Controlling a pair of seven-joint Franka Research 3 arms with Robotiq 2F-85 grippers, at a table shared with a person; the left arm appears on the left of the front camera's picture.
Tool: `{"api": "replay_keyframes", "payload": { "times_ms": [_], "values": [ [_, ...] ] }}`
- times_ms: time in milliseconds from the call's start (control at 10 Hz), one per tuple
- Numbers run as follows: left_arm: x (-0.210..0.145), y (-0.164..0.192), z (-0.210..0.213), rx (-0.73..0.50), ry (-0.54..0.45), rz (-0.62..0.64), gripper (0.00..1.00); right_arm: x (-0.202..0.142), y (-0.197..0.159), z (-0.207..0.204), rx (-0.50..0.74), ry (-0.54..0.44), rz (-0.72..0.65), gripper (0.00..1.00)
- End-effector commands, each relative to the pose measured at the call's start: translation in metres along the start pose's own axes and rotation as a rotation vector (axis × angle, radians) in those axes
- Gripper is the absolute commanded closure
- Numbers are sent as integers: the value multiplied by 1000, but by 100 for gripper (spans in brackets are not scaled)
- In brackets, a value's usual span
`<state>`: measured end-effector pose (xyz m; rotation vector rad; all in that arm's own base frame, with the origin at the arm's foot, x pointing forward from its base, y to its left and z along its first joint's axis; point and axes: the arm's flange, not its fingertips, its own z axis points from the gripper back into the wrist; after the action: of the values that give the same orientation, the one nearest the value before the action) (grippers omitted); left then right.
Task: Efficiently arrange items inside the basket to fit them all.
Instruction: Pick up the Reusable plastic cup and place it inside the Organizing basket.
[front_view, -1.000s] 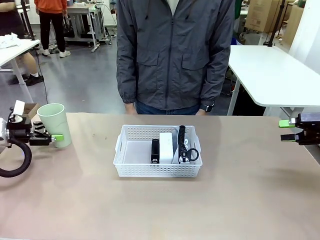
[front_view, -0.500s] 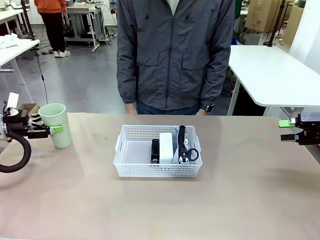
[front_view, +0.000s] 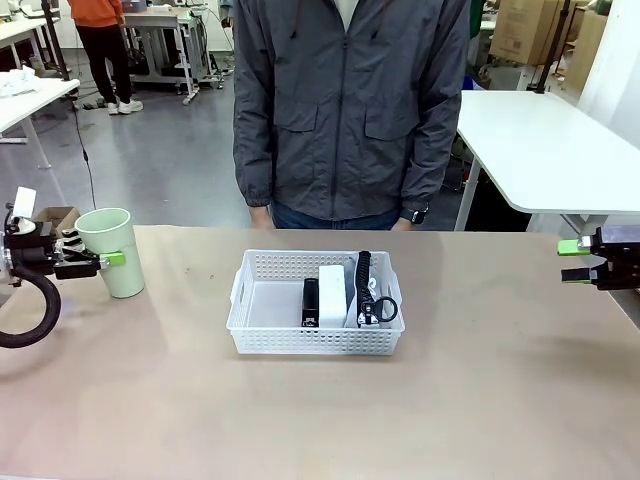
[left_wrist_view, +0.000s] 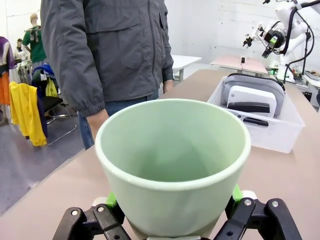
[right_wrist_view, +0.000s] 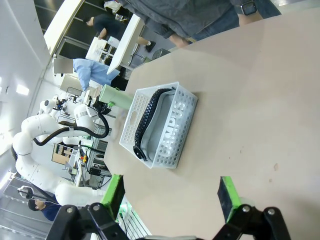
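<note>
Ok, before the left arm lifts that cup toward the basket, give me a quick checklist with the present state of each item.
1. Left gripper shut on the cup: ok, green pads press both sides in the left wrist view.
2. Cup upright, nothing inside: ok.
3. Free room in the basket: ok, its left part is bare; the stapler, white box and pouch sit toward the right.
4. Path from cup to basket: ok, only bare table between them.
5. Right gripper out of the way: ok, open at the table's right edge.
6. Person's hands away from the basket: ok, they hang down behind the table edge.
</note>
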<state>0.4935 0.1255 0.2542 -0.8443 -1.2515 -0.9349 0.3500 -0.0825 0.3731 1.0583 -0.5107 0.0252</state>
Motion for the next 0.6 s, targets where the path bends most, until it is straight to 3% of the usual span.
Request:
{"api": "replay_keyframes", "payload": {
  "times_ms": [0, 200, 400, 500],
  "values": [
    [8, -14, 3, -2, 45, 25, 56, 1, 2, 1, 12, -10, -20, 0],
    [9, -16, 4, -14, 55, 31, 100, 1, 2, 1, 12, -10, -20, 0],
    [9, -17, 3, -17, 60, 34, 100, 1, 2, 1, 12, -10, -20, 0],
    [11, -20, 7, -25, 56, 39, 66, 1, 2, 1, 12, -10, -20, 0]
  ]
}}
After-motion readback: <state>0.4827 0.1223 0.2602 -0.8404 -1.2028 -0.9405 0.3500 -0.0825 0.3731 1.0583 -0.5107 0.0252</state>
